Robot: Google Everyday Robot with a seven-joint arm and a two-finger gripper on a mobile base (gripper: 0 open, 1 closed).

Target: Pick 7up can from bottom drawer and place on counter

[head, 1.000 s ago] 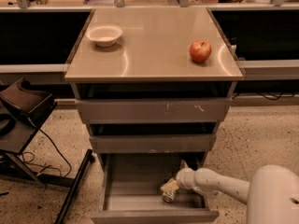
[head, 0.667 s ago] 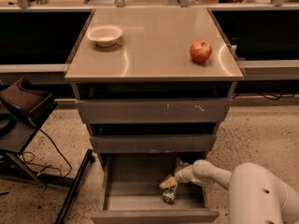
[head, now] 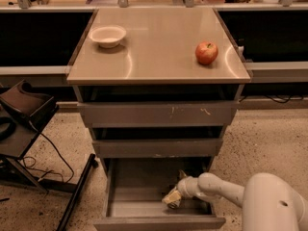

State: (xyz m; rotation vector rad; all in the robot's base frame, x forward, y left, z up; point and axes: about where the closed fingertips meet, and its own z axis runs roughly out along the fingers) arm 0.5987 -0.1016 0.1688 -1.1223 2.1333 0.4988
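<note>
Worktop [head: 159, 57] of the cabinet is seen from the front and above in the camera view. A pale bowl [head: 108, 35] is set near its back left corner. A red apple [head: 206, 52] is set near its right edge, well apart from the bowl.

Below the worktop, two shallow drawers [head: 156, 113] are seen slightly pulled out, one above the other. The bottom drawer [head: 139, 208] is pulled out furthest, and its grey floor is laid open to view.

A white arm [head: 221, 189] is reached in from the lower right, over the drawer's right side. The hand [head: 172, 197] is held low inside the bottom drawer, right of the middle and near the floor. The hand is open.

The can [head: 175, 206] is made out as a small shape at the hand's fingers, inside the bottom drawer. Contact between the two cannot be told.

A dark stand [head: 24, 109] is placed on the speckled floor [head: 269, 134], left of the cabinet.
</note>
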